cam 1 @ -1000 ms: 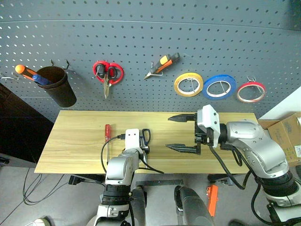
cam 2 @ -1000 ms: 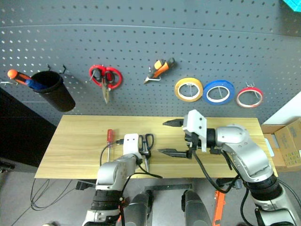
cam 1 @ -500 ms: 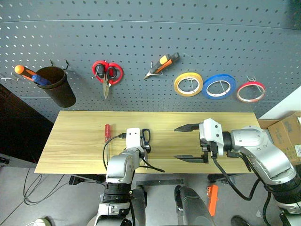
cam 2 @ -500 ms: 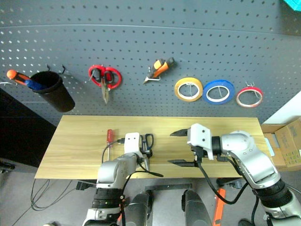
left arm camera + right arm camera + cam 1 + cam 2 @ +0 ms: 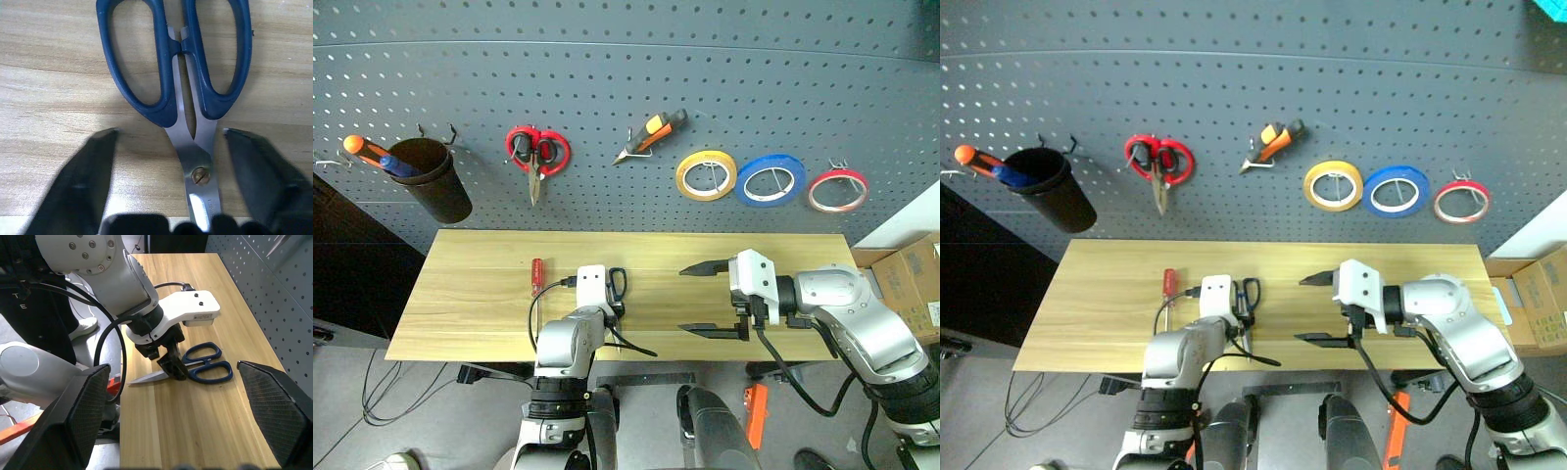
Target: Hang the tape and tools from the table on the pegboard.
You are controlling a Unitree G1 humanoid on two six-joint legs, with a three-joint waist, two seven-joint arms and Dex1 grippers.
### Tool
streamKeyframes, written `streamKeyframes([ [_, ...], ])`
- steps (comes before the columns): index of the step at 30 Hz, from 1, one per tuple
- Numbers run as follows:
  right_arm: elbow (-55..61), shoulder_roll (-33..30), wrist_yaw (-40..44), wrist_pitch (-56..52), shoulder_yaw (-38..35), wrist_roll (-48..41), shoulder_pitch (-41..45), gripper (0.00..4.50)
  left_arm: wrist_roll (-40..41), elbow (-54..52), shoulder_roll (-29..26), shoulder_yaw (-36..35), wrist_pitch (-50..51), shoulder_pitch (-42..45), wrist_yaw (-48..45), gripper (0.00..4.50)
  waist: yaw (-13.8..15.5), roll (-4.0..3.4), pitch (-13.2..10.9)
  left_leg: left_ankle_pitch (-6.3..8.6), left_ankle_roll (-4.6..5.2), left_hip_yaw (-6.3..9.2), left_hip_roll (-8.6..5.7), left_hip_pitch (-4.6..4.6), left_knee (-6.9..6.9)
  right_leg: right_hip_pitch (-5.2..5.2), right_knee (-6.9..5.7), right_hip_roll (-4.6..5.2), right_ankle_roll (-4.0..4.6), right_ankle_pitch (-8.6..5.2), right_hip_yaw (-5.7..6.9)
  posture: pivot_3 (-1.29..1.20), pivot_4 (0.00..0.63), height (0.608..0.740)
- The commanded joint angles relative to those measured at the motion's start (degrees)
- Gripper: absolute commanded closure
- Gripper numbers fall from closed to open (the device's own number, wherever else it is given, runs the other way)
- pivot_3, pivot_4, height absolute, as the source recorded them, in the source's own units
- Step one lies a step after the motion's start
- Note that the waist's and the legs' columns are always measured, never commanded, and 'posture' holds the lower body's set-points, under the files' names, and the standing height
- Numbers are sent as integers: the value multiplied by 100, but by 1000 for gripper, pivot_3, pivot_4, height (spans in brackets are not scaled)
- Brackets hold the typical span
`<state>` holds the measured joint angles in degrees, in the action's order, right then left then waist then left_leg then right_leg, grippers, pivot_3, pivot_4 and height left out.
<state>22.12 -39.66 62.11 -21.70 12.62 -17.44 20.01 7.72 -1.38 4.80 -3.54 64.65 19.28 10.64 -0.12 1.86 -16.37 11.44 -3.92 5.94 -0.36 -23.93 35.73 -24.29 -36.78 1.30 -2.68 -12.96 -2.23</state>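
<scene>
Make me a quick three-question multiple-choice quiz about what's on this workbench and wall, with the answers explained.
1. Where do the blue-handled scissors lie?
A. on the table
B. in the cup
C. on a pegboard hook

2. How many tape rolls hang on the pegboard?
A. one
B. three
C. five

3. How are the right gripper's fingers?
A. shut on a roll
B. spread apart, empty
C. shut on scissors

Answers: 1 A, they lie flat on the wood between the left gripper's fingers. 2 B, a yellow roll, a blue roll and a red roll hang in a row. 3 B, its two fingers stand wide apart with nothing between.
</scene>
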Motion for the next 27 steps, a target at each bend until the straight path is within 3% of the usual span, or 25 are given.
streamKeyframes([
  [1, 67, -2, 58, 154, -14, -14, 76, 0, 60, 215, 290, -23, 178, -125, -29, 2227, -1, 2, -1, 0, 0, 0, 0, 0, 0, 0, 0, 0, 1, 0, 0, 30, 308, 740],
  [4, 41, 15, 64, 170, -24, -1, 93, 0, 72, 216, 299, -27, 170, -122, -16, 3329, -3, 3, -3, 1, -1, 0, 1, 0, 0, 0, 2, 0, 1, -1, 0, 30, 308, 740],
  [6, 19, 20, 71, 197, -32, 16, 101, 0, 88, 219, 291, -20, 163, -122, -2, 3667, -3, 3, -3, 1, -1, 1, 1, 0, -1, 0, 1, 0, 1, -1, 1, 29, 308, 740],
  [15, -44, 42, 51, 282, -48, 14, 112, 0, 93, 213, 232, 3, 135, -100, 24, 3827, -1, 3, -3, 1, -2, 2, 1, 1, 1, 1, 1, 0, 6, -4, 1, 35, 299, 740],
  [27, -147, 384, -473, 33, -167, -27, 180, 0, -120, -324, -246, 499, -202, 56, -322, 3827, 13, 3, -2, 2, -3, 6, 1, -8, -1, -3, 4, 0, -17, 9, 5, 67, 250, 740],
])
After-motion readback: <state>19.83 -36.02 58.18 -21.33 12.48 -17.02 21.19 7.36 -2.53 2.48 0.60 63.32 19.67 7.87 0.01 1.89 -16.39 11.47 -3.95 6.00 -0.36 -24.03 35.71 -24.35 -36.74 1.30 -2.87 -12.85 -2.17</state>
